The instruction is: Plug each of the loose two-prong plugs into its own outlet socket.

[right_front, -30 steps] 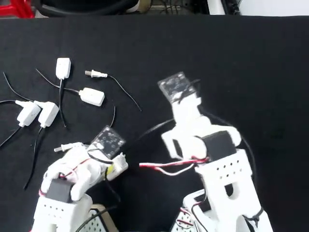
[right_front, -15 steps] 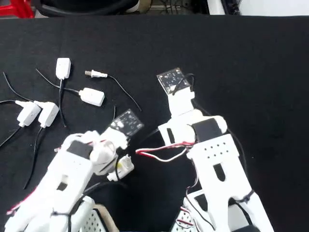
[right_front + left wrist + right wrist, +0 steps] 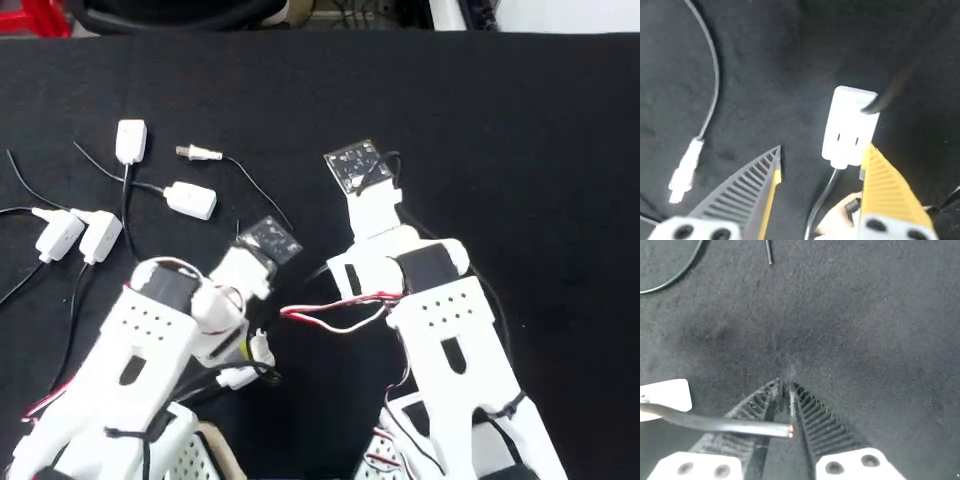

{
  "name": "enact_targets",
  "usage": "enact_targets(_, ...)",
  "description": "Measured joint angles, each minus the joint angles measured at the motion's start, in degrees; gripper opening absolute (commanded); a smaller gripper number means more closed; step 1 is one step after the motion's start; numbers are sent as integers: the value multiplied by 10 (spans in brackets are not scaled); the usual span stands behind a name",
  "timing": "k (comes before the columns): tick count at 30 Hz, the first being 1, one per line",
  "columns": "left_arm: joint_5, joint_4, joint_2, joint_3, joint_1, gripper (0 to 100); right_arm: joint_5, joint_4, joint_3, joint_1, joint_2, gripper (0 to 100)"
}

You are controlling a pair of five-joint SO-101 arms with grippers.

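The left gripper [image 3: 821,149] stood open over the black cloth [image 3: 520,120], its grey finger [image 3: 747,186] and yellow finger [image 3: 880,180] spread wide and holding nothing. A white socket [image 3: 850,125] lay flat on the cloth with its two slots showing, just beside the yellow fingertip, and a dark cable crossed in front of its far corner. A small white plug [image 3: 684,170] on a thin wire lay beyond the grey finger, well apart from that socket. The right gripper [image 3: 786,385] was closed, its dark fingertips all but touching above bare cloth, with nothing I could make out between them. A black wire [image 3: 715,422] with a bare copper end crossed in front of them. Seen from above, a two-prong plug [image 3: 200,153] lay loose at the far left, just right of a far socket [image 3: 130,140], with a nearer socket [image 3: 190,200] close by. Two more sockets [image 3: 98,236] lay side by side toward the left edge.
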Motion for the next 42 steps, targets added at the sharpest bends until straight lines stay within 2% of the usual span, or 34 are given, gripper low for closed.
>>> enact_targets(6,-1,-84,64,70,70,256,0,0,0,-1,0,12)
enact_targets(10,2,-139,133,72,75,249,0,0,0,-1,0,12)
enact_targets(18,36,-172,196,70,71,41,0,-2,0,-1,0,12)
enact_targets(23,42,-172,182,69,66,30,0,-2,0,-1,0,12)
enact_targets(28,44,-131,88,58,-21,30,0,-2,0,-1,0,12)
enact_targets(32,45,-85,21,1,-162,30,0,-2,0,-1,0,12)
enact_targets(36,19,-57,30,-66,-291,30,0,-2,7,-1,0,12)
enact_targets(42,9,-63,138,-156,-377,30,0,-2,7,-1,0,12)
